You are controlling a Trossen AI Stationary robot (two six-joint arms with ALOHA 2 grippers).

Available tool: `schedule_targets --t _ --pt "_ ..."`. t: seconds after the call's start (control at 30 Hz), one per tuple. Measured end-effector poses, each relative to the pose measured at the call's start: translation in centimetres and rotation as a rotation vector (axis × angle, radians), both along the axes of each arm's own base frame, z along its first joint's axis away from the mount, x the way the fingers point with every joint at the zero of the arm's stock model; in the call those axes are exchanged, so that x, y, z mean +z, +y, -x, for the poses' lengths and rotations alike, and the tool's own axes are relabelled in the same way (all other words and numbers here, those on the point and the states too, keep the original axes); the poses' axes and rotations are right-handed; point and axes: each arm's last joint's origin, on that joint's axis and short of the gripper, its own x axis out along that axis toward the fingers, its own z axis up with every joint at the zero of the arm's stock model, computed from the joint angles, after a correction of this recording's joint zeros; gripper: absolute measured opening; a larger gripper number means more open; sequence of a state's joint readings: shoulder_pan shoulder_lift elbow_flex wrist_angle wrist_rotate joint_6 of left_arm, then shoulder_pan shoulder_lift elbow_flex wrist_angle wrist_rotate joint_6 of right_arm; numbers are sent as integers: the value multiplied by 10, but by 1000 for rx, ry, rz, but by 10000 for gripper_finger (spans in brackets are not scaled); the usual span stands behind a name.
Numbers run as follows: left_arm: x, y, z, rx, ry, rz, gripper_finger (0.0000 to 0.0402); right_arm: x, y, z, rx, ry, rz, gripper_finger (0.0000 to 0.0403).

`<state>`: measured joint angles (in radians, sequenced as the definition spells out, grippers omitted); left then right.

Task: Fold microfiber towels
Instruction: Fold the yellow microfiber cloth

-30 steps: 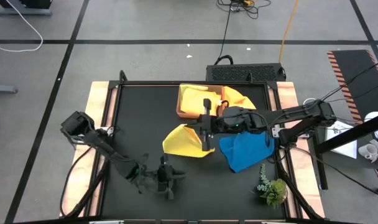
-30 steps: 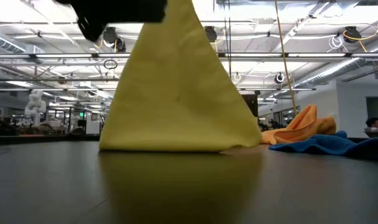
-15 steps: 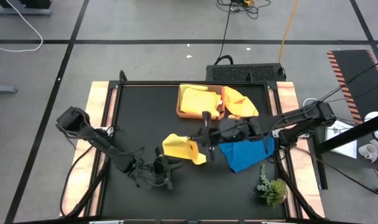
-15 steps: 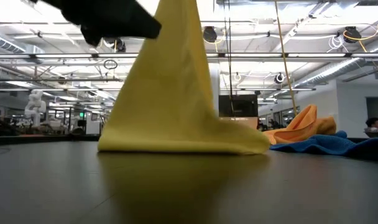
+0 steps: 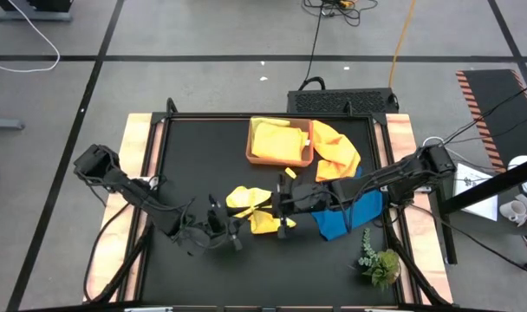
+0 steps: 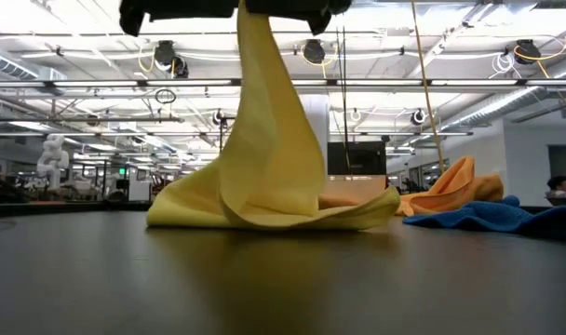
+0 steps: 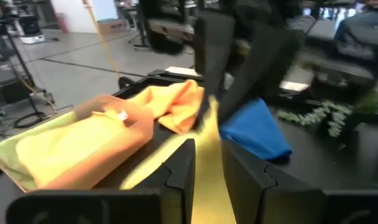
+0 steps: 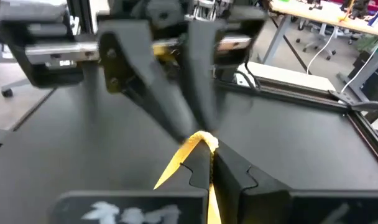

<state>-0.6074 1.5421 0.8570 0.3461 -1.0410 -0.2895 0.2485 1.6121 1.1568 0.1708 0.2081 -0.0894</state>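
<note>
A yellow towel point(image 5: 253, 208) is bunched near the table's middle. Its top hangs from my right gripper point(image 5: 276, 206), which is shut on it, and its lower folds point(image 6: 264, 212) lie on the black table. My left gripper point(image 5: 232, 227) reaches in from the left, almost tip to tip with the right one. Its fingers point(image 7: 183, 171) stand a little apart, and yellow cloth shows in the gap. Another yellow towel point(image 5: 276, 139) lies over a lime green one in the brown tray point(image 5: 250, 156). An orange towel point(image 5: 335, 149) and a blue towel point(image 5: 346, 215) lie to the right. My right gripper pinches a bunched tip of the yellow towel point(image 8: 200, 140) between its two fingers, coming nearly level from the table's right. The towel hangs slack below the fingers, with its lower folds on the table. My left gripper: I cannot tell whether its fingers touch the towel.
A small plant sprig point(image 5: 380, 260) stands near the front right corner. Pale wooden strips point(image 5: 138, 173) border the black surface on both sides. Bare black table point(image 5: 194, 165) lies to the left of the tray.
My right gripper has come down and toward the table's near side with the yellow towel. The towel hung as a wide sheet. It has now sunk, and its lower part has piled up in folds on the table. My left gripper has risen toward the towel and tipped up toward level.
</note>
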Motion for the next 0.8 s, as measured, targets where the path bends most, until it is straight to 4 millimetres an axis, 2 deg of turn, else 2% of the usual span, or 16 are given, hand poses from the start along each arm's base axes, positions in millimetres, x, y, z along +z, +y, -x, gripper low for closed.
schedule_targets --t 0.3,0.53,0.8 --pt "1 11 -7 14 5 -14 82 -7 0 -4 -8 6 0 0" --pt "5 11 -9 -2 13 -37 82 -6 -7 -6 -30 3 -24 0" --pt "-1 22 -13 39 60 -30 81 -6 -9 -6 -40 2 -16 0"
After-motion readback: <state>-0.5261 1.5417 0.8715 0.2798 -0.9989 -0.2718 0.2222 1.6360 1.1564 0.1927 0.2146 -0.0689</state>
